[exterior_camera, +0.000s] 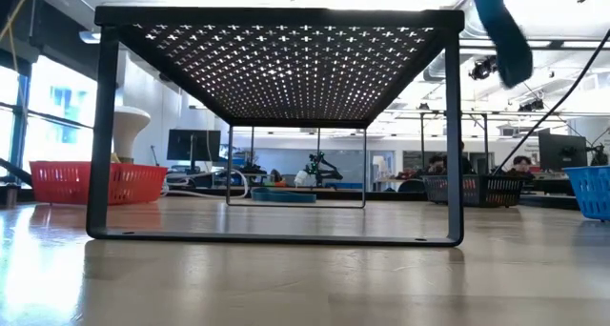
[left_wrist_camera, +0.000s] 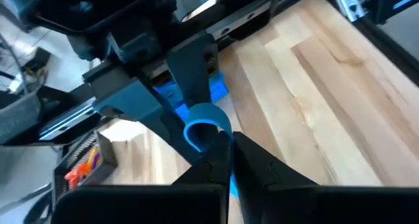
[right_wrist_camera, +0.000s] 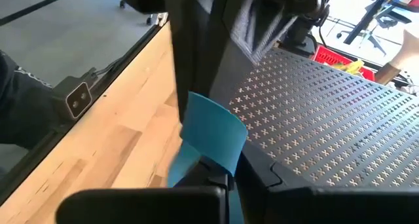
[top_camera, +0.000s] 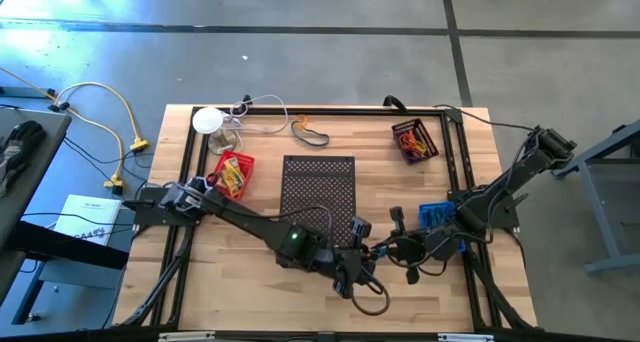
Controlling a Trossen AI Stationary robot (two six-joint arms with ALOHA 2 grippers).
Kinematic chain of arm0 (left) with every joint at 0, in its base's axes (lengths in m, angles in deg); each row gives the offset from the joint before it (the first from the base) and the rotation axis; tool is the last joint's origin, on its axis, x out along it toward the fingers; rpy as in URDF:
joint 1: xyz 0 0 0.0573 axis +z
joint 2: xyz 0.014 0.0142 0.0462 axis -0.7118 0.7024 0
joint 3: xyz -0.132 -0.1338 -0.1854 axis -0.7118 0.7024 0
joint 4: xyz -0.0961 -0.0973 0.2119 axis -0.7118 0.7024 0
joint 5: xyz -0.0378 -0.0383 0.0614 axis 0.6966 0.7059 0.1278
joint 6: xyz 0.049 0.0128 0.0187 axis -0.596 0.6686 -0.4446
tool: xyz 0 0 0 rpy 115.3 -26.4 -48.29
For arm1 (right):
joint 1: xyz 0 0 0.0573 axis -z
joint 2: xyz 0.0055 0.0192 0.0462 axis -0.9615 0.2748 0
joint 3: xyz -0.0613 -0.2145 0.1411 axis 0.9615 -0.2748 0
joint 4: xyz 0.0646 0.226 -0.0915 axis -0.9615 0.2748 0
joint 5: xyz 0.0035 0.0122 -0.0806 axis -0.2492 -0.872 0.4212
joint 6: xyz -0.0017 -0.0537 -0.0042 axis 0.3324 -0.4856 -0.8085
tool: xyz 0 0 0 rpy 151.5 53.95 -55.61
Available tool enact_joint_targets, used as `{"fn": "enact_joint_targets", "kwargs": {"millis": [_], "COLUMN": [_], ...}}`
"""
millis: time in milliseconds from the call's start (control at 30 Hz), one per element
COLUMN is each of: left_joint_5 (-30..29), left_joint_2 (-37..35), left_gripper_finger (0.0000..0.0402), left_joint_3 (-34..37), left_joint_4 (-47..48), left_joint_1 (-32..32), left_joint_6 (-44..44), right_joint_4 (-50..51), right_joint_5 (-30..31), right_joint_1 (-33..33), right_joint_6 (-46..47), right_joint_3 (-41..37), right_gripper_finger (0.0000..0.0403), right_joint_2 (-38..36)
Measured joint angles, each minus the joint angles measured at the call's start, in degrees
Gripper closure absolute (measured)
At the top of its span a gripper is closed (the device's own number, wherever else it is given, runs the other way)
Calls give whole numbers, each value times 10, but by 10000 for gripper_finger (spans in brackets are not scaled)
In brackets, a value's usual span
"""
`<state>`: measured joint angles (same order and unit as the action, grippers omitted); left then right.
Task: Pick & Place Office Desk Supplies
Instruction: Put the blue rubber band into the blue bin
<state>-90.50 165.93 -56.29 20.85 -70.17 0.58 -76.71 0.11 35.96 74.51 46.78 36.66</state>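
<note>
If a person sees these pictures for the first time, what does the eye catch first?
First, the two grippers meeting near the table's front edge, the left gripper and right gripper both shut on one curled blue band. Next, the black perforated stand at the centre, with a red basket to its left.

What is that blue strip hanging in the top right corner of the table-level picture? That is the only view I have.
Observer: It is a blue band. The right gripper is shut on it.
Visitor: Is it just that one arm?
Observer: No. The left gripper is shut on the same band, which curls into a loop at its tips.
Visitor: Where over the table is this?
Observer: Seen from above, the two grippers meet on the arms' side of the black perforated stand, just off its corner.
</note>
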Motion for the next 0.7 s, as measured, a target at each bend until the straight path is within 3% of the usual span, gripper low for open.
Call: {"fn": "enact_joint_targets", "kwargs": {"millis": [233,367,567,700], "left_joint_5": [-8,-32,-154,-183], "left_joint_2": [0,0,-13,-28], "left_gripper_finger": [327,276,252,252], "left_joint_3": [0,0,0,0], "left_joint_4": [1,25,178,287], "left_joint_1": [-17,-31,-77,-104], "left_joint_6": [-1,41,161,218], "right_joint_4": [8,36,107,195], "right_joint_5": [3,70,153,165], "right_joint_1": [-11,-20,-30,-29], "right_joint_6": [35,96,231,315], "right_joint_3": [0,0,0,3], "right_gripper_finger": [399,399,400,400], "right_joint_2": [0,17,17,11]}}
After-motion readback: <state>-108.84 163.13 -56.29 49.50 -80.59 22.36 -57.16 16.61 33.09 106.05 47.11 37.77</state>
